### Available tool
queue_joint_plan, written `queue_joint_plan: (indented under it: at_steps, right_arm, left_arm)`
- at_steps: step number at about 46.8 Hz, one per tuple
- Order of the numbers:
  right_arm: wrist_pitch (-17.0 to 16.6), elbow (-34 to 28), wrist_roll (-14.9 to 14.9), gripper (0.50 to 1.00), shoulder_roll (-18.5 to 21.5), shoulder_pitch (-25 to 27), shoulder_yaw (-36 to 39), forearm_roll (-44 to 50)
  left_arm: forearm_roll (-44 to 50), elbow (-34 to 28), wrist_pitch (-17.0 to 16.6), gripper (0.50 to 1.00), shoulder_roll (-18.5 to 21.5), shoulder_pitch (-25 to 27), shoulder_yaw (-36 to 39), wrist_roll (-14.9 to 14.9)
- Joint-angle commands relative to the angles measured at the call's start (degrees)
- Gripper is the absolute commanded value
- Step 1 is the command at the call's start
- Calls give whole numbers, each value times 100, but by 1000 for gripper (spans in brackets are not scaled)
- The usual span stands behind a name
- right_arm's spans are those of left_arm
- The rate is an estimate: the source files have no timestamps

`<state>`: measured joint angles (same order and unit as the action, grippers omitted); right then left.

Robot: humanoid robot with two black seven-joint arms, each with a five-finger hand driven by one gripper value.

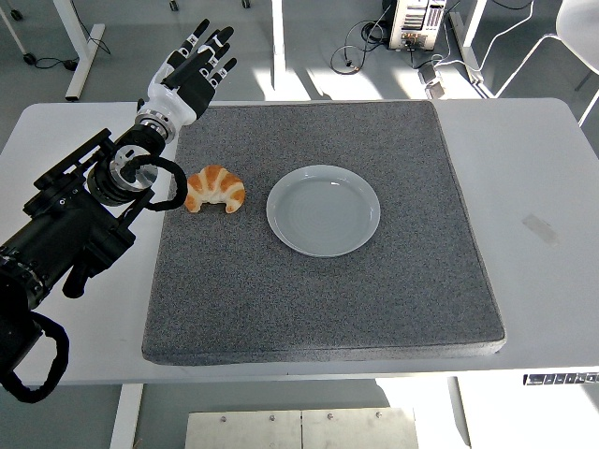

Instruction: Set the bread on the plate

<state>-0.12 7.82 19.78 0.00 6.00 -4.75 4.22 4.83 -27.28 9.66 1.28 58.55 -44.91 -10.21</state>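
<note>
Left hand (pixel 198 67) is raised over the far-left corner of the mat (pixel 318 281), fingers spread wide and extended, holding nothing. The black forearm runs back from it to the picture's left edge. Right arm is out of view.

Bread (pixel 215 189), a croissant, lies on the mat nearer the table's front edge than the hand, almost straight in line below it and well apart from the fingers; it sits just beside the forearm's wrist section. Long axis runs roughly left–right across the mat. It is an arch: the hump faces away from the robot, both tips curl toward the near edge.

Plate (pixel 324 210), grey and round, sits on the mat to the right of the bread, near it but not touching, further from the hand than the bread is. A bare strip of mat lies between bread and plate.

The mat rests on the white table (pixel 533 187). Cables and table legs show on the floor beyond.
</note>
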Motion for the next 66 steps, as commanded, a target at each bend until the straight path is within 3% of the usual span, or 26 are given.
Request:
queue_joint_plan:
  at_steps: [1, 20, 30, 35, 41, 47, 52, 66]
  right_arm:
    - [-6, 0, 0, 1000, 0, -2, 0, 0]
    - [3, 0, 0, 1000, 0, 6, 0, 0]
    - [-6, 0, 0, 1000, 0, -2, 0, 0]
    - [-6, 0, 0, 1000, 0, -2, 0, 0]
    - [3, 0, 0, 1000, 0, 6, 0, 0]
    - [3, 0, 0, 1000, 0, -2, 0, 0]
    - [3, 0, 0, 1000, 0, -2, 0, 0]
    - [3, 0, 0, 1000, 0, 6, 0, 0]
  left_arm:
    - [0, -5, 9, 984, 4, 7, 0, -8]
    - [114, -5, 27, 984, -22, 42, -246, -8]
    - [123, -14, 387, 984, 31, 34, -255, -16]
    - [123, -14, 405, 984, 31, 25, -281, -25]
    - [62, 21, 72, 984, 22, 69, -202, -280]
    - [62, 12, -201, 984, 31, 121, -194, -280]
    - [35, -14, -158, 984, 22, 130, -167, -298]
    - [-1027, -313, -184, 978, 197, 297, 781, -394]
